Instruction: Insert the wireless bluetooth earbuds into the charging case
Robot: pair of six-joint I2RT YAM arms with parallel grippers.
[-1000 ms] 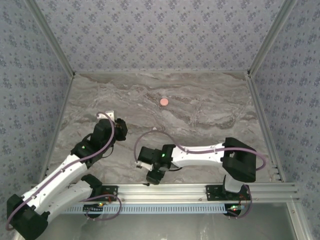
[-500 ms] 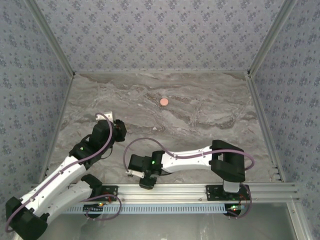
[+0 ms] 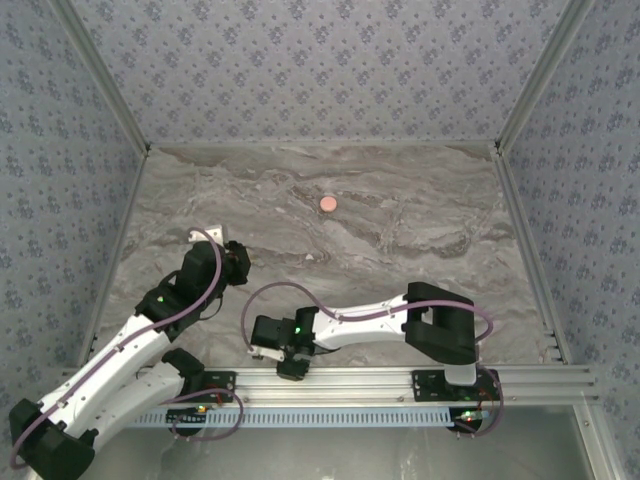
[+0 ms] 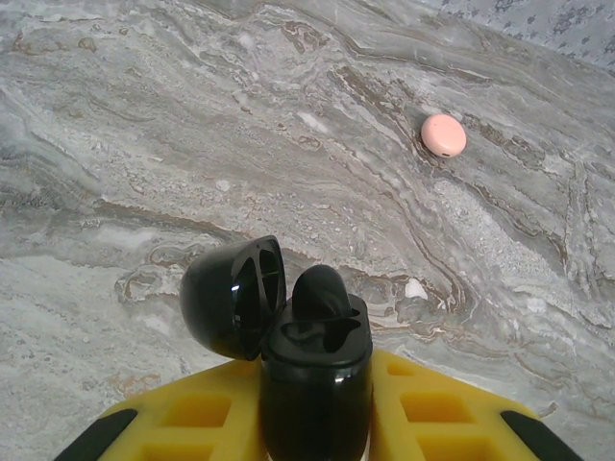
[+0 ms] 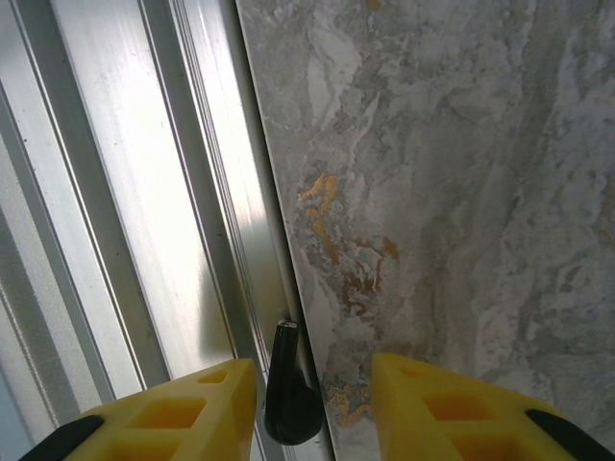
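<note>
My left gripper (image 4: 315, 427) is shut on the black charging case (image 4: 315, 384), held upright above the marble table (image 4: 144, 125). The case's lid (image 4: 231, 298) hangs open to the left. One black earbud (image 4: 322, 286) sits in the far slot and sticks up, while the near slot looks empty. In the top view this gripper (image 3: 238, 262) is at the left. My right gripper (image 5: 312, 408) is open at the table's near edge. A second black earbud (image 5: 290, 389) lies between its yellow fingers (image 5: 183, 413), against the aluminium rail (image 5: 144, 192), with neither finger touching it.
A pale pink round disc (image 3: 327, 203) lies far back at mid-table, also seen as the pink disc (image 4: 443, 134) in the left wrist view. The aluminium rail (image 3: 400, 380) runs along the near edge under my right gripper (image 3: 290, 362). Patterned walls enclose the table.
My right arm has swung left and back toward the near rail, bringing its gripper down at the table's edge. The left arm has barely shifted, still holding the case.
</note>
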